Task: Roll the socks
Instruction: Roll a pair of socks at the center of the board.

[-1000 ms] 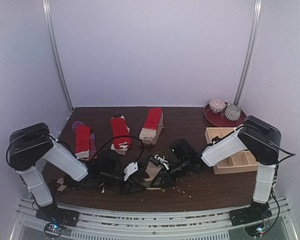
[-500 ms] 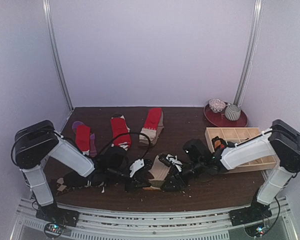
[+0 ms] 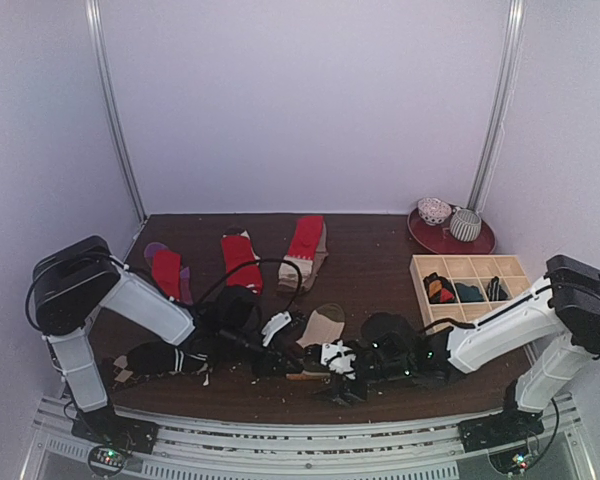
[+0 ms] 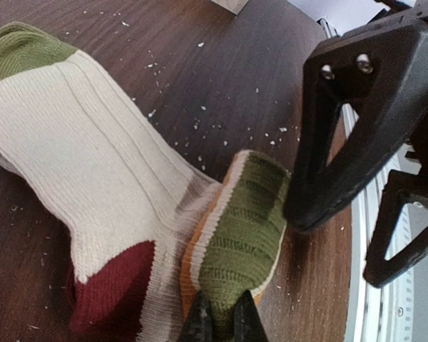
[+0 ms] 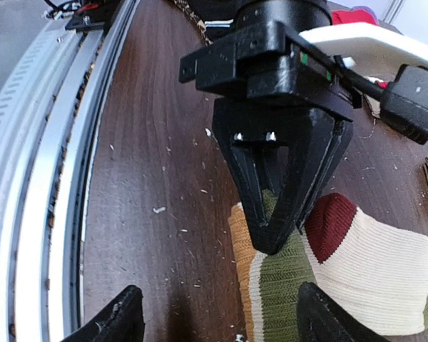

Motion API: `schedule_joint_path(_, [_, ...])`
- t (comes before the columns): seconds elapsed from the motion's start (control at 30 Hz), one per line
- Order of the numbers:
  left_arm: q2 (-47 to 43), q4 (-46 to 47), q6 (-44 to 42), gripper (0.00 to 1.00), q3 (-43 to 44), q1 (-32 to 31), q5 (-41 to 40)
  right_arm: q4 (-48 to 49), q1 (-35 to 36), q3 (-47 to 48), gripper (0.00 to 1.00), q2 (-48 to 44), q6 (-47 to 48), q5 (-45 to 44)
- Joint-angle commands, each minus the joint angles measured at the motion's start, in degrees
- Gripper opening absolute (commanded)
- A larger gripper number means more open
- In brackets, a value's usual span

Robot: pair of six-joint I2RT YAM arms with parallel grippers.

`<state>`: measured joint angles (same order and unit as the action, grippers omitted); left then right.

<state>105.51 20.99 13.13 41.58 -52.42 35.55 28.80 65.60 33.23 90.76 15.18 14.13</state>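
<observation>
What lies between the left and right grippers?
The green end of the beige sock, pinched by the left gripper; the right gripper stands open beside it. Left wrist view.

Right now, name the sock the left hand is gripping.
The beige sock with red heel, front centre; the left hand pinches its green end. The red socks lie farther back.

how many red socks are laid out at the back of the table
3 in a row: the left red sock, the middle red sock, the right red sock. Others could lie stacked beneath them.

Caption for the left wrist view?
Left gripper pinches the green end of the beige sock; right gripper open beside it.
</observation>
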Motion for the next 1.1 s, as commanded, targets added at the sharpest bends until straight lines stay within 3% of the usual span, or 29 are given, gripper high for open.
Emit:
schedule_joint_path(0.0, [3.59,-9.66,2.0,0.0,-1.33,-0.43,0.3,0.43,0.14,1.08,0.72,3.04,5.09,-6.12])
schedule_joint_path(0.23, [4.01,-10.26,1.03,0.0,-1.72,-0.4,1.08,2.65,0.14,0.21,0.68,6.46,5.56,-10.53])
schedule_joint_path(0.4, [2.15,-9.48,0.63,0.0,-2.34,-0.4,1.22,0.77,0.18,1.3,0.47,9.91,4.28,-11.34])
schedule_joint_path(0.53, [-3.27,-8.25,-0.98,0.19,-3.0,-0.41,-0.69,-2.21,-0.06,1.86,0.32,12.82,-1.17,-12.18])
schedule_joint_path(0.63, [-10.68,-4.51,-3.76,0.32,-5.01,-0.4,-4.17,-7.13,-1.61,4.04,0.3,14.84,-7.12,-6.55])
schedule_joint_path(0.83, [-22.11,6.02,-16.85,0.46,-10.08,-0.82,-12.91,-13.44,-9.03,7.71,0.3,15.4,-22.48,14.45])
schedule_joint_path(1.07, [-12.84,11.83,-22.04,0.47,-9.75,-1.21,-10.35,-20.06,-12.74,12.09,0.31,18.71,-30.11,26.52])
